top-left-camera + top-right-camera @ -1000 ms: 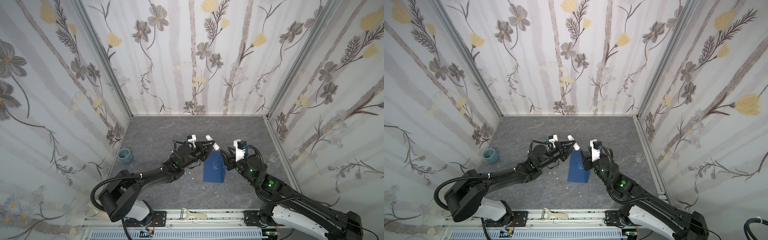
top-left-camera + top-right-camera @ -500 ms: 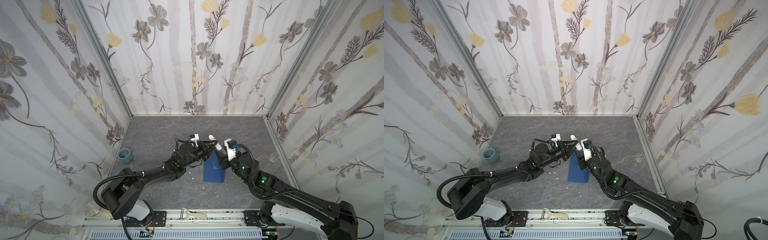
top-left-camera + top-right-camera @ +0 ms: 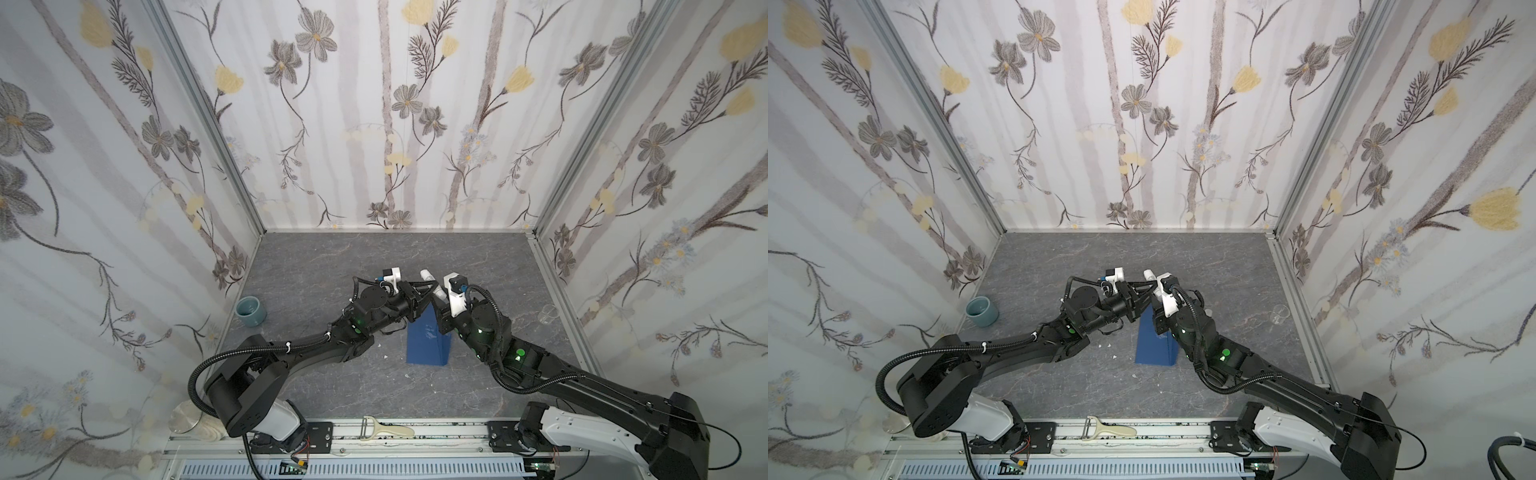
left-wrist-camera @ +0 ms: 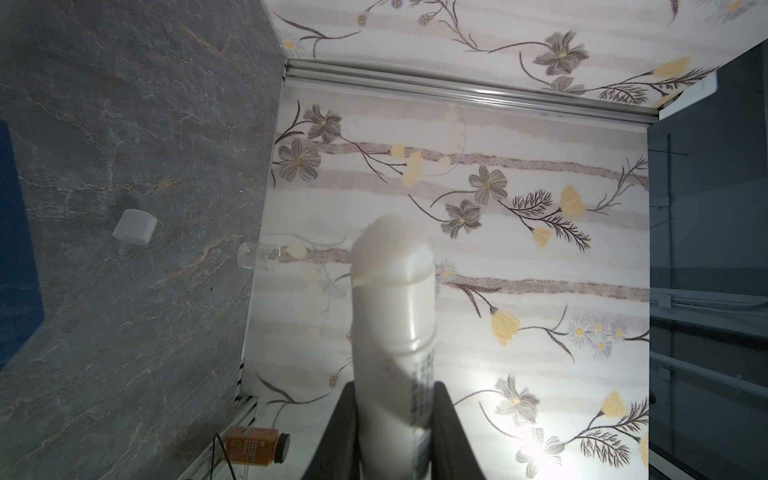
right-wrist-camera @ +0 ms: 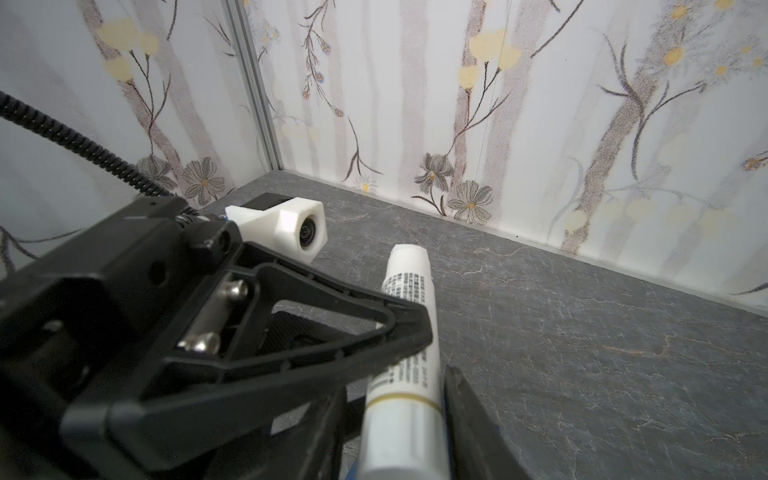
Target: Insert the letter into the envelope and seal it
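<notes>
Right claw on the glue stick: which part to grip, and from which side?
Probably the plain base of the glue stick, below the gold ring, coming in end-on with the right claw astride the barrel. The left claw clamps the printed middle crosswise and the far end is exposed glue, so only the base is free and clean.

Grey marbled tabletop [image 3: 332, 257] under a dark blue envelope [image 3: 428, 345], a teal cup [image 3: 250, 311] at left, a clear glass [image 3: 548, 313] at right.
</notes>
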Controlling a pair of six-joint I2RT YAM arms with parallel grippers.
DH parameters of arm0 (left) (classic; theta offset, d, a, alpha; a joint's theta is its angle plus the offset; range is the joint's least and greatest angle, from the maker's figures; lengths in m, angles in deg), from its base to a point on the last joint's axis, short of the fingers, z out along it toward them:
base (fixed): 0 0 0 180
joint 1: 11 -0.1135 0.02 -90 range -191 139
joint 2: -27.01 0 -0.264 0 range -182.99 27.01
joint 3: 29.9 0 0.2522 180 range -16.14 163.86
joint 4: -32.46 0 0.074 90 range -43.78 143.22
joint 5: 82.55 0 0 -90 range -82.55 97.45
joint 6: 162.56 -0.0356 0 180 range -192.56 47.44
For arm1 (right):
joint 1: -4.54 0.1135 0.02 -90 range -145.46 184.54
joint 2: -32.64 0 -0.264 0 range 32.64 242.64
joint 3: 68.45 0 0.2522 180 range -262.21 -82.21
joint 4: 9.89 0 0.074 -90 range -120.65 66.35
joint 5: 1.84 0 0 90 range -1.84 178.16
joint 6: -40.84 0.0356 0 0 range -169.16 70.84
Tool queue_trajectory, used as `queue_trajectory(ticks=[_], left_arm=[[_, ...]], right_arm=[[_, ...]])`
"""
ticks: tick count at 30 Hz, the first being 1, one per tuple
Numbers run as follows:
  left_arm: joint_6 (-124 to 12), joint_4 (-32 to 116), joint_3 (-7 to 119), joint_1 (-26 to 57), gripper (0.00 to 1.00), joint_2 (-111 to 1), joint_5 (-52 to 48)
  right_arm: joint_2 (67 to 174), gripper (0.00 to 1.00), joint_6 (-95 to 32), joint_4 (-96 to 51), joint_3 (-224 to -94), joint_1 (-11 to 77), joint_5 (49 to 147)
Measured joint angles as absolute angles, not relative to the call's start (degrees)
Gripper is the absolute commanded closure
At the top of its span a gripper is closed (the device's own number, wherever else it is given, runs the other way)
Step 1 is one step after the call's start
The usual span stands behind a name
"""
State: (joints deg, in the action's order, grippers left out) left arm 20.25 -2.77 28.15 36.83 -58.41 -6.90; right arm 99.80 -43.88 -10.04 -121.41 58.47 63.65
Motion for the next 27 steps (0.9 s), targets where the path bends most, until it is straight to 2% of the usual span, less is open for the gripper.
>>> queue_trajectory(ticks=[3,5,11,13,15,20,22,27], left_arm=[[20.4,-2.8,28.2,36.9,1.0,-58.4,-6.4],[20.5,-2.8,28.2,36.9,1.0,-58.4,-6.1],[20.6,-2.7,28.2,37.0,1.0,-58.4,-5.6],[20.8,-2.8,28.1,37.0,1.0,-58.4,-5.3],[20.7,-2.9,27.8,37.0,1.0,-58.1,-5.1],[19.3,-3.5,27.4,37.2,0.79,-57.4,-5.0],[18.6,-3.7,27.4,37.2,0.74,-57.2,-5.0],[17.0,-4.3,27.4,36.9,0.72,-57.1,-6.0]], right_arm=[[100.4,0.63,-44.1,-10.1,-121.9,58.4,63.5],[100.8,0.66,-44.1,-10.1,-122.2,58.4,63.3],[101.4,0.95,-43.8,-10.1,-122.5,58.4,62.3],[101.4,1.0,-43.7,-10.1,-122.6,58.4,62.3],[101.3,1.0,-43.3,-10.2,-122.6,58.4,62.7],[99.9,1.0,-42.5,-10.7,-122.6,58.4,64.4],[99.3,1.0,-42.1,-10.9,-122.5,58.4,65.0],[97.7,1.0,-40.3,-11.2,-122.0,58.3,66.5]])
